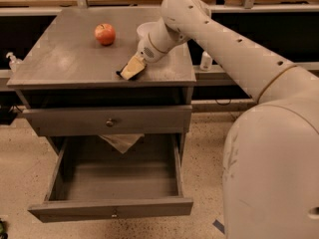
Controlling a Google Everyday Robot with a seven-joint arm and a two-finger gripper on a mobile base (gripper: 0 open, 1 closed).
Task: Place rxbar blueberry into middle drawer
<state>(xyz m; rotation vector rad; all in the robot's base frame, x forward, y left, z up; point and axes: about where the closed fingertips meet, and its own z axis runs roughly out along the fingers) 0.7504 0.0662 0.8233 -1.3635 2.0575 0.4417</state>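
My gripper [132,69] is down on the front part of the grey cabinet top [60,63], at the end of the white arm reaching in from the right. Only a dark sliver of the rxbar blueberry [121,74] shows at the gripper's lower left edge; the rest is hidden under the gripper. The middle drawer [112,212] is pulled open below, and its inside holds nothing I can see. The drawer front above it [107,122] is closed.
A red apple [105,34] sits on the cabinet top, left of and behind the gripper. A pale crumpled sheet [122,142] hangs under the upper drawer. A small bottle [12,61] stands at the left, a white bottle [205,60] behind right. My white body [274,173] fills the right.
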